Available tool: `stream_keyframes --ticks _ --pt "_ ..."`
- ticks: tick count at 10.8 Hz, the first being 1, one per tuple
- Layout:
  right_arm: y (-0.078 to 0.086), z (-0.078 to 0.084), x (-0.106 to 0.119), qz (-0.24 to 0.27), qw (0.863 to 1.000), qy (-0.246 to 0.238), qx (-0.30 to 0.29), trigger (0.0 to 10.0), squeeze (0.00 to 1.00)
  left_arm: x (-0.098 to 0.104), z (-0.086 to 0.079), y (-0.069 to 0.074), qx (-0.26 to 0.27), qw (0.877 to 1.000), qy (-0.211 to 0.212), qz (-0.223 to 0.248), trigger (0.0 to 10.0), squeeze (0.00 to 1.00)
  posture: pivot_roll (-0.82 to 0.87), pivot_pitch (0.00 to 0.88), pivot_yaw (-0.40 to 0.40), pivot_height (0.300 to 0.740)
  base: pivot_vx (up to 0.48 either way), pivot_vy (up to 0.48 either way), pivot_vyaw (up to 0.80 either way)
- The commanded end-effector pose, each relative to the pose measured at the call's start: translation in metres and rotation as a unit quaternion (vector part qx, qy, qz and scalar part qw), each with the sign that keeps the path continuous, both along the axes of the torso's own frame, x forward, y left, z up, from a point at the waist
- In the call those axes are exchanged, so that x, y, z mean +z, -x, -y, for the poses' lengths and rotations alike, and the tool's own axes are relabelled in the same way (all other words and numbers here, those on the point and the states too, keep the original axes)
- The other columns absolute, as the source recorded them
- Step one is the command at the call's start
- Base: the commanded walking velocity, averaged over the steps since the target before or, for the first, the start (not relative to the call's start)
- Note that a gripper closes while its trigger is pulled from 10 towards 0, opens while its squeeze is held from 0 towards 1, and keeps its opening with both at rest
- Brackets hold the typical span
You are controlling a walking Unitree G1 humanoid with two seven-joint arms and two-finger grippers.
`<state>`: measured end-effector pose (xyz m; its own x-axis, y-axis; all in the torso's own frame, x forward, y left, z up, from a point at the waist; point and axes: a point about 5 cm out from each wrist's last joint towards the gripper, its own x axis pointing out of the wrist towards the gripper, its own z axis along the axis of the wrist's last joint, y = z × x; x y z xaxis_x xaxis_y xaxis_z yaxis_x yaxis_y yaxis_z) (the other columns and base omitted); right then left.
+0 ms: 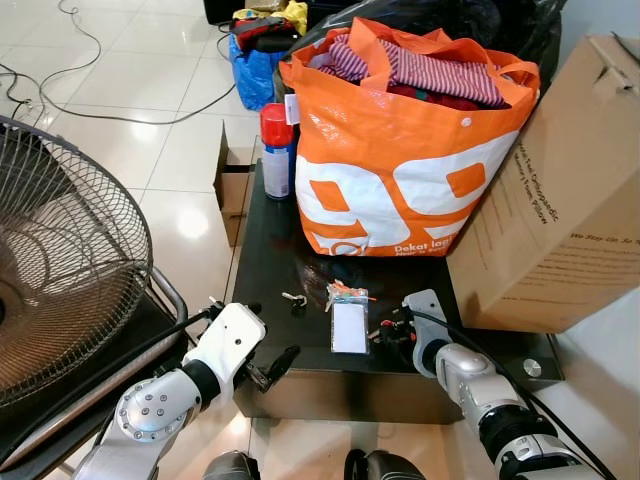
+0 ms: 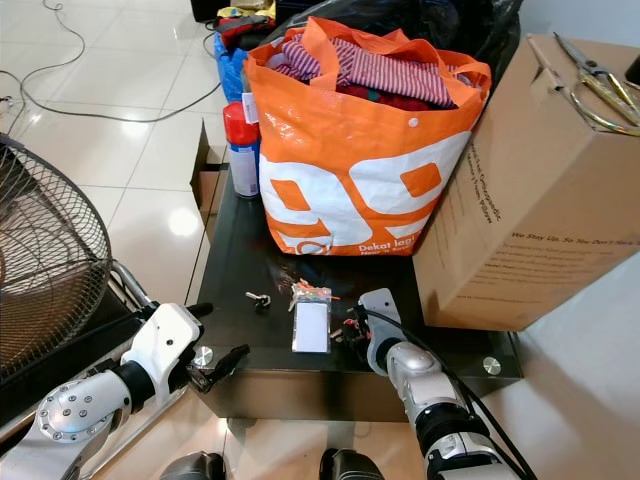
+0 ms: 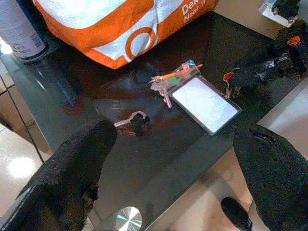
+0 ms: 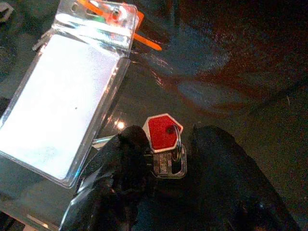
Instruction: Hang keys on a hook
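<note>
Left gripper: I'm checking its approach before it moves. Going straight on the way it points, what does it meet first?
Probably the small key on the dark glass table: it lies ahead between the open left gripper fingers. Depth is uncertain.

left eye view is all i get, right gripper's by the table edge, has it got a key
Observer: Yes, the right wrist view shows the right gripper shut on a red-capped key on a ring.
Operator: is that key off the table
Observer: Cannot tell; it is at the dark table beside the clear card sleeve.
Operator: left gripper doing anything
Observer: The left gripper is open, holding nothing, pointing toward a small key lying on the glass.
</note>
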<state>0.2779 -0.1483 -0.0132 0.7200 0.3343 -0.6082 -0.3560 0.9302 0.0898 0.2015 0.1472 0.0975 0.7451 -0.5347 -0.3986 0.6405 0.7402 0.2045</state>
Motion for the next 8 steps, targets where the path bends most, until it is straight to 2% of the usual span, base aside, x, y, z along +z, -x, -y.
stream_keyframes --ticks 1,2,8 --pt "0.0021 0.0028 -0.0027 -0.008 1.0 -0.001 -0.007 3.4 0.0 0.0014 0.0037 0.0032 -0.012 1.0 0.001 -0.004 10.0 0.95 0.04 0.144 -0.065 0.74 0.0 0.0 0.0" --pt "0.0033 0.0027 -0.0045 -0.014 1.0 0.001 -0.007 0.0 0.0 0.0013 0.0038 0.0034 -0.013 1.0 0.002 -0.005 10.0 0.95 0.04 0.145 -0.065 0.74 0.0 0.0 0.0" --pt "0.0048 0.0048 -0.0073 -0.023 1.0 0.001 -0.015 0.0 0.0 -0.007 0.001 0.0044 -0.015 1.0 0.0 -0.013 10.0 0.95 0.04 0.151 -0.061 0.74 0.0 0.0 0.0"
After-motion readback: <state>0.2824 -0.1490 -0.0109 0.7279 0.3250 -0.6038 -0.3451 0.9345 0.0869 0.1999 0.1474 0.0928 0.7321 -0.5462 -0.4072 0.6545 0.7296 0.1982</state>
